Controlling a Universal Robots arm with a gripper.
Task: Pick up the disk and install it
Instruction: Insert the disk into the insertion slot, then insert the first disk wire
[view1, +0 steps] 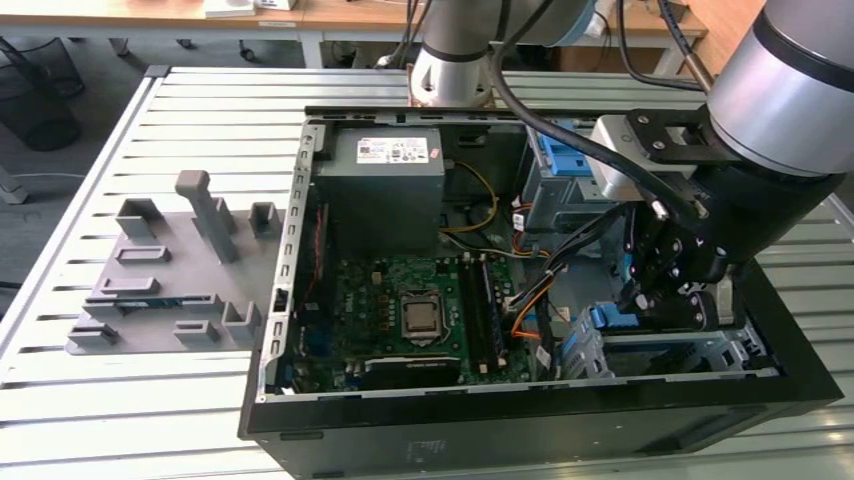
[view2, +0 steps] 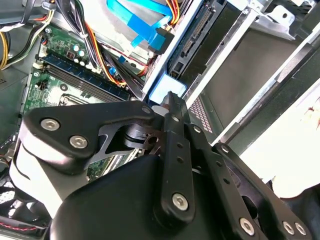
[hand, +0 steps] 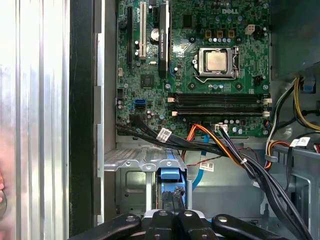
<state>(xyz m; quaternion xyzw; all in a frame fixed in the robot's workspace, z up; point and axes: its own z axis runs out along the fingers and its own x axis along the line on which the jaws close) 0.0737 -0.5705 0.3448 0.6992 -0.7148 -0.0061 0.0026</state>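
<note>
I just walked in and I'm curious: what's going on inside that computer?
A Universal Robots arm reaches into an open desktop computer case. Its gripper is closed and empty, its fingertips at the top of the blue-framed disk, which stands on edge in the metal drive cage beside the motherboard. Whether it is fully seated cannot be told.
</note>
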